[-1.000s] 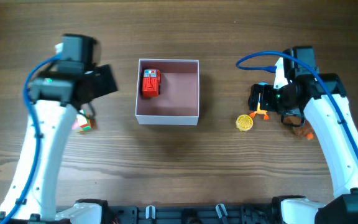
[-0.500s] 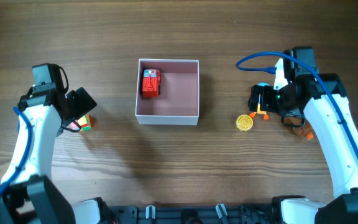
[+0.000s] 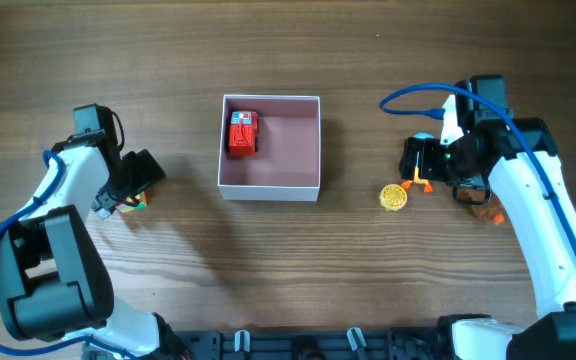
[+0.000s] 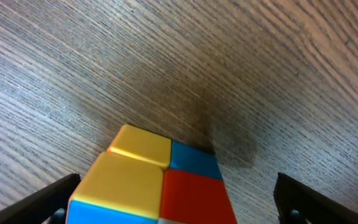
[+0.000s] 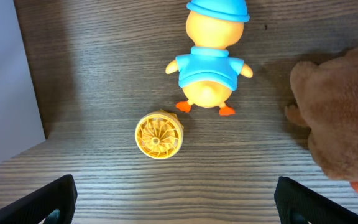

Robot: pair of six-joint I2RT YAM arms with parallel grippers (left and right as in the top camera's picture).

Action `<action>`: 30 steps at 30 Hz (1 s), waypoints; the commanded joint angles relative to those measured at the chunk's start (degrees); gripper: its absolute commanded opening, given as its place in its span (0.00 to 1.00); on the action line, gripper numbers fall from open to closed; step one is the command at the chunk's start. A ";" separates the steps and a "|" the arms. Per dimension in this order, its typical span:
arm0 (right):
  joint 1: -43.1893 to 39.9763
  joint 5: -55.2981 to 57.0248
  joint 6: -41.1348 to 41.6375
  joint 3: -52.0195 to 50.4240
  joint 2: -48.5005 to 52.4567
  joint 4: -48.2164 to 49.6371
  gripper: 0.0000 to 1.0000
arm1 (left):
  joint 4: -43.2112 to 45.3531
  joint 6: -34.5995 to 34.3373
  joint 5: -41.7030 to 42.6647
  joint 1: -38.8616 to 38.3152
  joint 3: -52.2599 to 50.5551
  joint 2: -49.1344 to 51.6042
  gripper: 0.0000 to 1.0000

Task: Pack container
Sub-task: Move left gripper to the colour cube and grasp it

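The container (image 3: 290,152) is a square white-walled box with a dusty-pink inside at mid table. A red toy car (image 3: 242,132) lies in its far-left corner. My left gripper (image 3: 131,190) is open, low over a multicoloured cube (image 3: 138,201). In the left wrist view the cube (image 4: 148,186) sits between the spread fingers (image 4: 176,208), right up against the left one. My right gripper (image 3: 415,163) is open and empty above a yellow ridged disc (image 5: 158,134) and a yellow duck in blue (image 5: 213,56); its fingertips (image 5: 176,202) are wide apart.
A brown plush toy (image 5: 340,112) lies right of the duck, under the right arm in the overhead view (image 3: 484,207). The disc (image 3: 394,196) lies between the right gripper and the container. The container's white wall shows at the left of the right wrist view (image 5: 5,81).
My left arm has moved down and back toward me, bringing its gripper from beside the container to the cube. The right arm and the toys have not moved.
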 commanded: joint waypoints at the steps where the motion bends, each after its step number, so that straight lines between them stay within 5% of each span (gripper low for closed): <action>1: -0.22 1.18 -0.79 1.22 0.00 -0.11 1.00 | 0.15 0.70 0.46 0.20 -0.52 0.44 0.86; 3: -0.22 1.18 -0.79 1.22 0.00 -0.13 1.00 | 0.15 0.70 0.50 0.20 -0.52 0.44 0.73; 17: -0.22 1.18 -0.76 1.22 0.00 -0.02 1.00 | -0.24 0.70 0.68 0.13 -0.46 0.42 0.32; 23: -0.22 1.18 -0.55 1.22 -0.02 0.74 1.00 | -2.95 0.70 0.68 -1.11 2.29 -0.96 0.06; 30: -0.22 1.16 0.87 1.25 -0.02 1.64 1.00 | -12.83 2.27 0.68 -11.69 16.59 -11.67 0.04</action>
